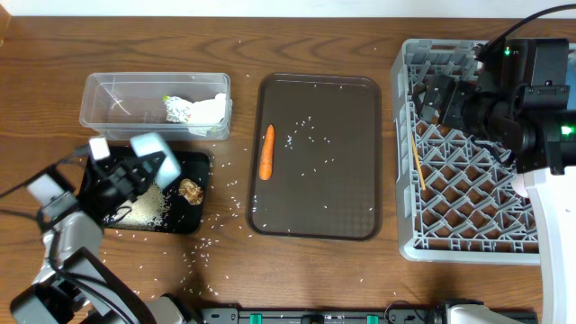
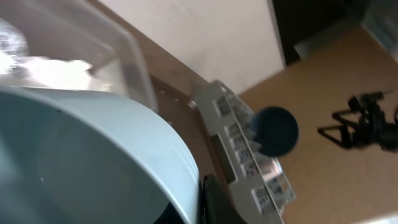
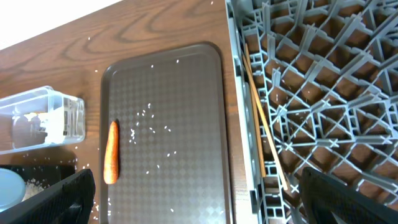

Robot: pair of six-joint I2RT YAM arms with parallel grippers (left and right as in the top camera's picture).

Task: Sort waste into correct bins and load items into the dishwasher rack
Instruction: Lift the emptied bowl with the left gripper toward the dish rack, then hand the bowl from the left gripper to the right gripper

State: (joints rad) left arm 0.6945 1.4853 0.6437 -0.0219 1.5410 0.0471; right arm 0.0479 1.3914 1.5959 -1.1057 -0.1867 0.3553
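We see the left gripper (image 1: 135, 167) pinching a cup (image 1: 155, 151) over the black tray (image 1: 184, 219) by the left edge of the bench (image 1: 315, 36); the right gripper (image 3: 199, 199) is spread above the rack (image 1: 407, 162).

Left arm (image 1: 63, 243): reaches in from the lower-left corner, wrist angled up and right.
Left gripper (image 1: 139, 169): clamped on tilted blue-inside cup (image 1: 148, 147).
Right arm (image 1: 540, 117): enters from right edge, wrist pointing left.
Right gripper (image 1: 443, 99): fingers spread wide, holding nothing.

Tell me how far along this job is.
Done: wrapper and tissue in the clear tub, brown food lump in the black tray, chopsticks in the rack. In hand: left gripper holds the blue-inside cup over that tray. Left: carrot and rice on the serving tray.
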